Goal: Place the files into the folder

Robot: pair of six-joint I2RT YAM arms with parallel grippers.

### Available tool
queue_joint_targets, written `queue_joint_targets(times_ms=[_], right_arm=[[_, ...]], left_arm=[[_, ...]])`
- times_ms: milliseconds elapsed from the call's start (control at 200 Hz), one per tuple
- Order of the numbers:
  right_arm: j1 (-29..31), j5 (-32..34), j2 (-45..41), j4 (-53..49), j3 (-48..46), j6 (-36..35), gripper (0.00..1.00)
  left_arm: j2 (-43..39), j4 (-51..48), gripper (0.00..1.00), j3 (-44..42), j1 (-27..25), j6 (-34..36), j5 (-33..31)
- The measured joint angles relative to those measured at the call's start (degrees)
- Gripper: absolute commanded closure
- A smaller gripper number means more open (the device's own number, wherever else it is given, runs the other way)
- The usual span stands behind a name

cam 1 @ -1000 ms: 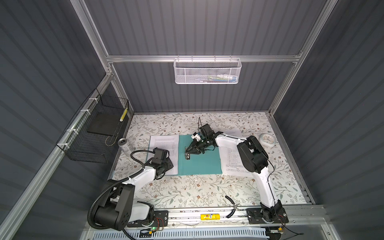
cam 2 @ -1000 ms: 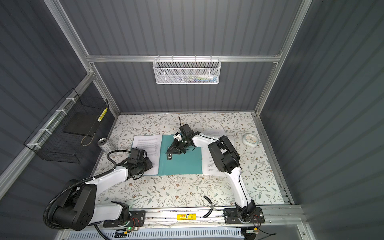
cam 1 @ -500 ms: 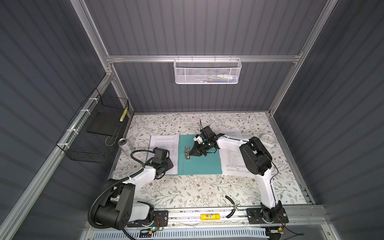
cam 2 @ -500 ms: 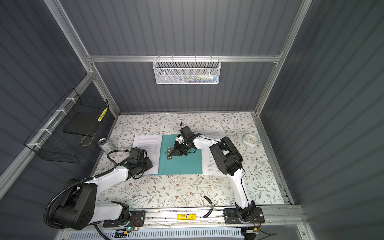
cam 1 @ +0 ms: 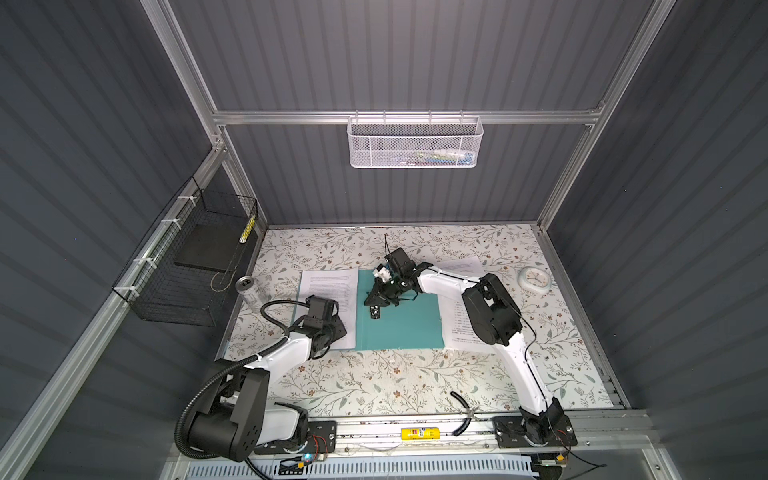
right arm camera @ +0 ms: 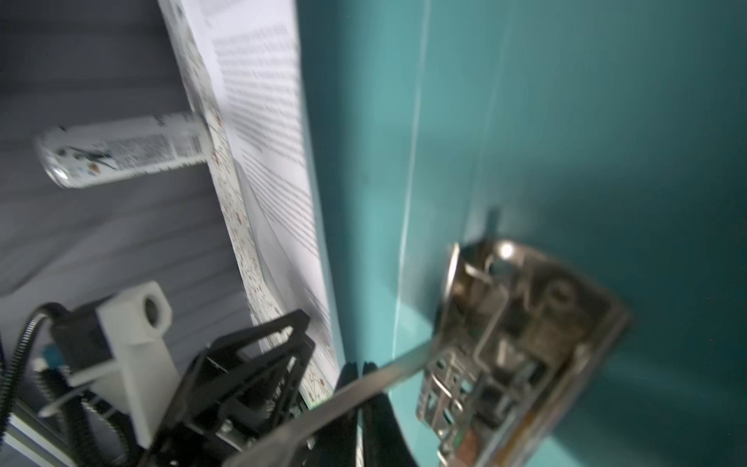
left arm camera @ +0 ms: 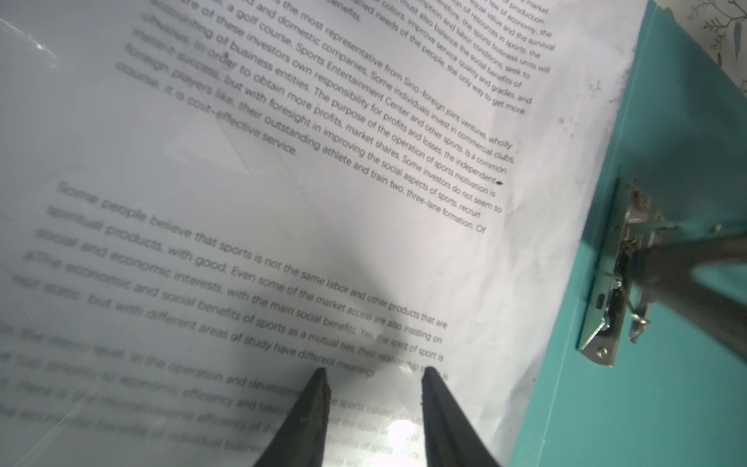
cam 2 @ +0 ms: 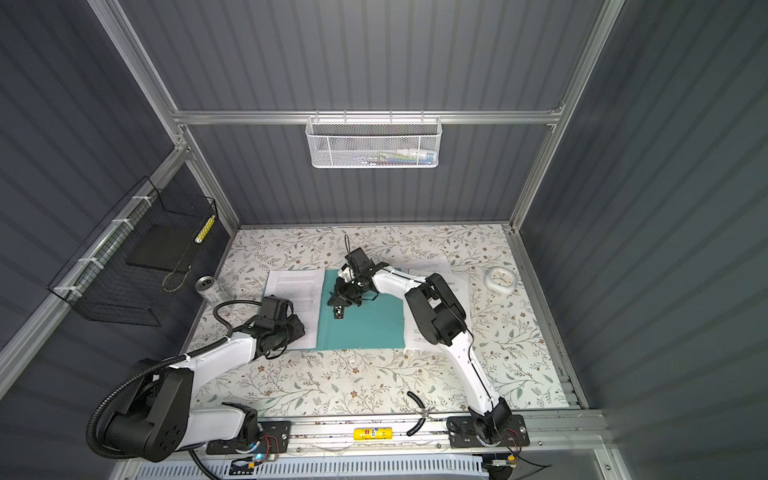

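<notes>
Floral-print table (cam 1: 374, 374) carries the folder (cam 1: 399, 332) lying open at centre, with files (cam 1: 328, 286) at its left edge and more under my right arm. My right gripper (right arm camera: 359, 370) is shut and empty beside the clip lever (right arm camera: 404, 362), I judge to lift the clamp. My left gripper (left arm camera: 374, 376), jaws partly apart and empty, sits over the left sheet, ready to slide it in.

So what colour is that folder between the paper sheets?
The folder is plain teal-green, with no pattern. It shows best in the right wrist view.
</notes>
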Motion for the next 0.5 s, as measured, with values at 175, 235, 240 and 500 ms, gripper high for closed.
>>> queue_joint_targets(times_ms=[175, 235, 240, 500], right_arm=[[-3.19, 0.66, 3.63, -4.39, 12.28, -1.49, 0.89], [-4.26, 0.70, 3.85, -5.44, 14.05, -2.29, 0.87], [-4.33, 0.72, 3.85, -5.53, 14.10, -2.36, 0.87], [-11.56, 3.26, -10.71, -7.80, -2.84, -9.05, 0.75]], left_arm=[[-0.20, -0.20, 0.59, -0.07, 0.00, 0.00, 0.00], [-0.37, -0.31, 0.58, -0.15, 0.00, 0.00, 0.00], [-0.39, -0.35, 0.58, -0.15, 0.00, 0.00, 0.02], [-2.34, -3.52, 0.36, 1.03, 0.00, 1.97, 0.04]])
